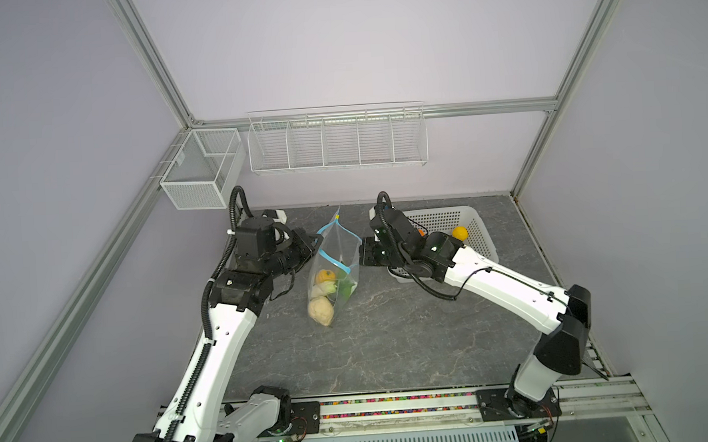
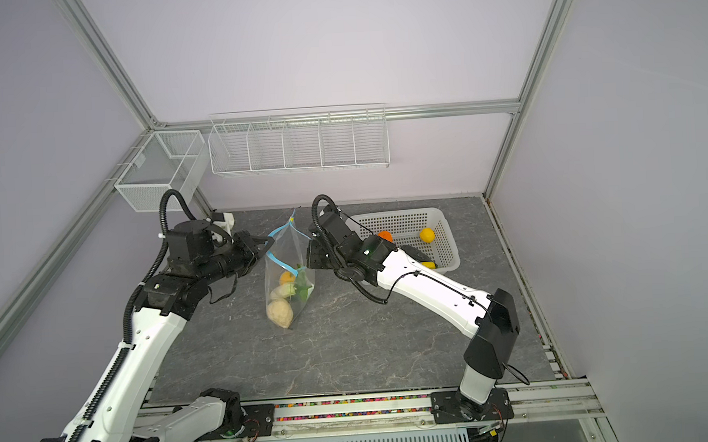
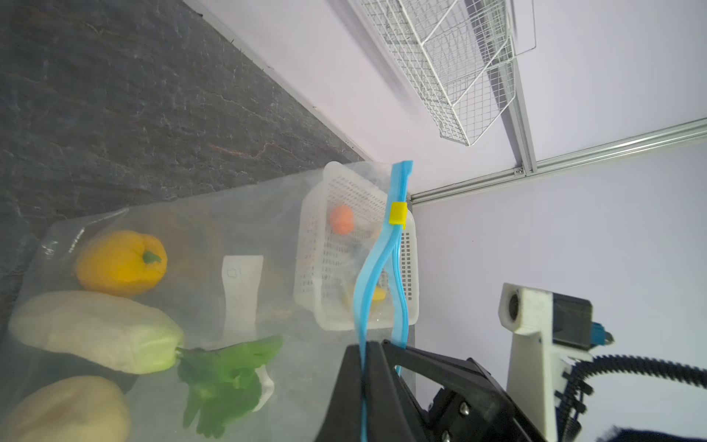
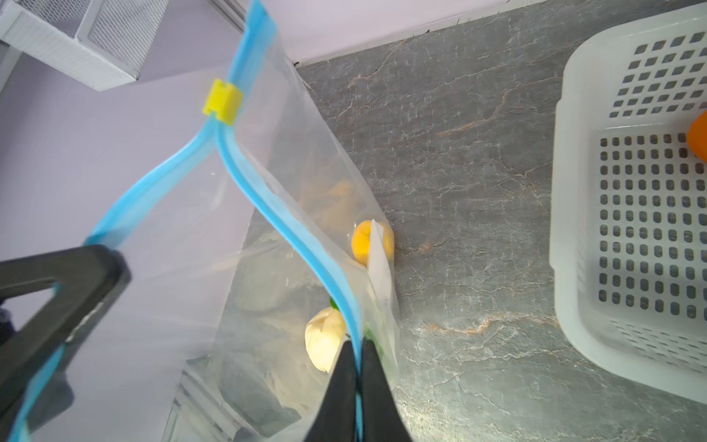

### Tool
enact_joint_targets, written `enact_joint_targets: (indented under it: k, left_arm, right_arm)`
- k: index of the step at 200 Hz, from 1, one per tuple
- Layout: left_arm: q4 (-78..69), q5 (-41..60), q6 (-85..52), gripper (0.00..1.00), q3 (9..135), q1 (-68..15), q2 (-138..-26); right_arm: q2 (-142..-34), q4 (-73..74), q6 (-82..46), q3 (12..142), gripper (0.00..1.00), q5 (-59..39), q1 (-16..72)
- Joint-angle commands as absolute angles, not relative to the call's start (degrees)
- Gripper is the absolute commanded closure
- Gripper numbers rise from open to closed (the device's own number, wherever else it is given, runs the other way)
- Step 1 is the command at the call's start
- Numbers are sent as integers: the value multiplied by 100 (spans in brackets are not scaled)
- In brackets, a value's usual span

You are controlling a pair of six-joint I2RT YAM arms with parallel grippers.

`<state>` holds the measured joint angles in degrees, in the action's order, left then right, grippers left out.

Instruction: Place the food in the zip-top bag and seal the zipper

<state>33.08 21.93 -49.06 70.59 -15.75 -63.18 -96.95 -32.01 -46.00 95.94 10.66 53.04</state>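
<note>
The zip-top bag (image 1: 337,248) (image 2: 289,250) stands upright mid-table, mouth up, between both arms. My left gripper (image 1: 314,249) (image 3: 365,346) is shut on one lip of the blue zipper (image 3: 398,245). On the opposite lip (image 4: 267,199) my right gripper (image 1: 362,250) (image 4: 357,344) is shut, so the mouth gapes between them. The yellow slider (image 3: 398,218) (image 4: 222,101) sits at the far end of the strip. Food inside the bag: a yellow-orange piece (image 3: 118,264), a white oblong piece (image 3: 92,329), leafy greens (image 3: 225,379) and a beige lumpy ball (image 1: 321,311).
The white perforated basket (image 2: 445,242) stands at the back right behind my right arm. It holds a lemon (image 2: 427,235), an orange (image 2: 385,236) and a yellow piece (image 2: 428,264). A wire rack (image 1: 336,144) and a mesh box (image 1: 200,167) hang on the back wall.
</note>
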Motion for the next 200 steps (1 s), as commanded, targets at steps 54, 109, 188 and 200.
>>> enact_joint_targets:
  k: [54, 109, 188, 200]
  left_arm:
    - [3419, 2638, -4584, 100, 7335, -1711, -6769]
    - [3232, 2628, -4551, 100, 7204, -1891, -6943]
    - [3272, 2745, -4367, 100, 7431, -1897, -7179]
    - [3389, 2790, -4291, 100, 7558, -1894, -7264]
  right_arm:
    - [-9581, -2655, -4499, 9251, 84, 647, 5010]
    - [-9231, -1965, -3616, 9028, 50, 62, 4905]
    - [-8452, -2017, -1283, 8046, 30, 1569, 4447]
    - [-8571, -2119, -1109, 7998, 30, 1761, 4252]
